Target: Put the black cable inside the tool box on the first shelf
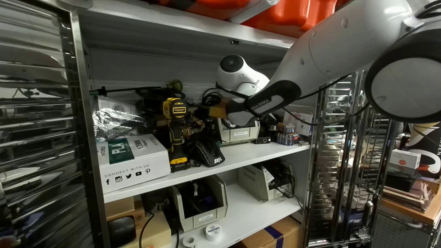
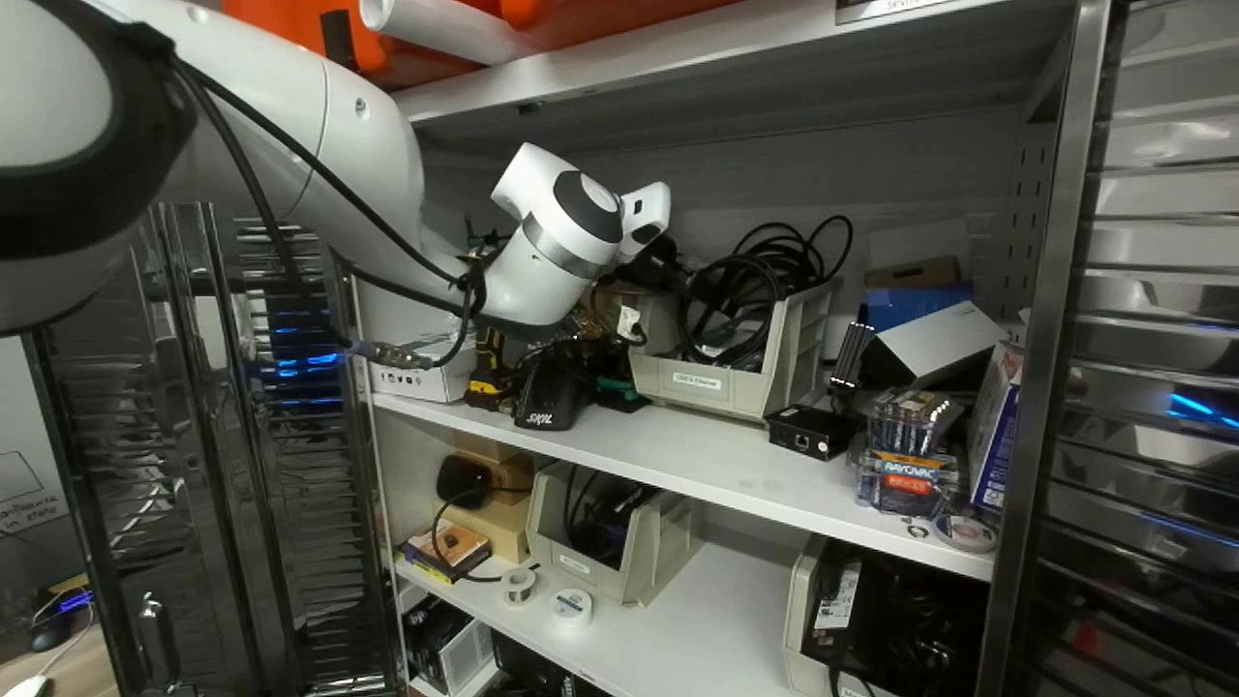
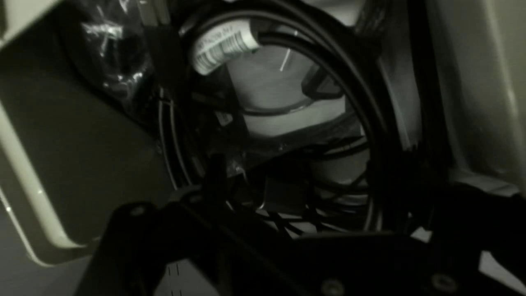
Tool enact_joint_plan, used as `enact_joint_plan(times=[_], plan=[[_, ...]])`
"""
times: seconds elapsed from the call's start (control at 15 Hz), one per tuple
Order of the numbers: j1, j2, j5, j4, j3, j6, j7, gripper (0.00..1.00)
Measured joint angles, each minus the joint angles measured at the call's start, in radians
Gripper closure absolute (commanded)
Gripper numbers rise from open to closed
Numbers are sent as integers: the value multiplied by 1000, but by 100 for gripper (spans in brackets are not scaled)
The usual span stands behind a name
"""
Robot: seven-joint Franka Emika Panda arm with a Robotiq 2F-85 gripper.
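1. A coiled black cable [image 3: 365, 88] lies inside the beige open-front bin [image 2: 740, 389] on the white shelf [image 2: 668, 450]. Other black cords crowd it, so I can't be certain this coil is the one meant.
2. The gripper [image 3: 314, 185] is at the bin's mouth, its fingers [image 3: 215, 176] apparently spread, with strands visible between them. The opposite fingertip is lost in the dark; I see nothing pinched.
3. The coil should be light and limp, slightly springy where wound, its smooth jacket liable to slide under a loose pinch.
4. Best hold: across several bunched strands on the loop's thick side, clear of the white barcode tag [image 3: 224, 47].
5. Loops could hook a finger or neighbouring cords, so slow, straight moves suit it.
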State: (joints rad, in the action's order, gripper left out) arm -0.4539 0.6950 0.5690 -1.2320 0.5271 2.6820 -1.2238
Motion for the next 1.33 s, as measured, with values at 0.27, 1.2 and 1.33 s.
enact_joint_plan(times=[0.27,1.2,1.33], plan=[[85,0,-10,102,-126,-158,83,0],[72,-90,91,-50,-130,367,42,0],[63,-149,125,-149,-139,466,41,0]])
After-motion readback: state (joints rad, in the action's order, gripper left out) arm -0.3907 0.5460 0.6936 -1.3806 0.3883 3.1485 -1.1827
